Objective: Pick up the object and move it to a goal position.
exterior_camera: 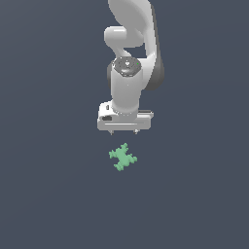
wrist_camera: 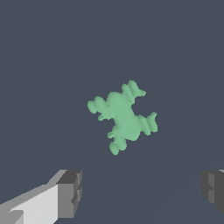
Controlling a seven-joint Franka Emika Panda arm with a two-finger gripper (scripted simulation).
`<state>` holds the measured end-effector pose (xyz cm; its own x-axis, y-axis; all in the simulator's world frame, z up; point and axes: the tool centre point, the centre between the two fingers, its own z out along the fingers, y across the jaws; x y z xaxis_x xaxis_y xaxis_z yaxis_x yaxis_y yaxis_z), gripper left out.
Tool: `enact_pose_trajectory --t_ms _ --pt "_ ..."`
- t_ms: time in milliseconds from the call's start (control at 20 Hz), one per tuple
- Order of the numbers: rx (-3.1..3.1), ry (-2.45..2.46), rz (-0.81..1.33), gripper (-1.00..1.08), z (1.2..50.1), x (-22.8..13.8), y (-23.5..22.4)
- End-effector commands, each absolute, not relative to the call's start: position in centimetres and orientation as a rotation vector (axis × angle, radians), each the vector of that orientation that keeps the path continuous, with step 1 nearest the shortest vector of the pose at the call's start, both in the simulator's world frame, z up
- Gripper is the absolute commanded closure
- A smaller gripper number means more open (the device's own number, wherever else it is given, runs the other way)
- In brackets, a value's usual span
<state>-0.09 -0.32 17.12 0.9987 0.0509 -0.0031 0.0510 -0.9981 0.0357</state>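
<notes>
one small mint-green knobbly object (exterior_camera: 122, 157) of irregular cross-like shape, with stubby ridged lobes, is seen lying on a plain dark slate-grey surface (exterior_camera: 48, 194). no edges or corners of the surface are shown in either view, so the object can be placed only relative to the arm. in the exterior view it is found just below the tool (exterior_camera: 124, 132), apart from it and untouched. the glossy white robot arm (exterior_camera: 127, 82) is seen reaching down from the top of the exterior view, with its wrist pointed straight at the surface. only two short fingertips (exterior_camera: 112, 131) are seen protruding under the white hand body. in the wrist view, the tool (wrist_camera: 142, 190) is shown with its two dark grey finger pads (wrist_camera: 70, 192) spread wide apart, and nothing is held between them. the object is seen beyond the pads, clear of both, with its long axis set diagonally. the object appears narrower than the gap between the pads.
</notes>
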Motion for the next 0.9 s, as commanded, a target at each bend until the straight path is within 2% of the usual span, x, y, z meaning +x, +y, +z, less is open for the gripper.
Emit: enact_pose_trajectory --t_ms 0,450,850 --pt "3.105 0.079 -0.003 -0.92 17.1 -0.1 -0.3" --pt "3.082 0.079 0.05 -0.92 18.8 1.0 0.0" --pt "3.083 0.117 0.044 -0.92 18.1 1.1 -0.1"
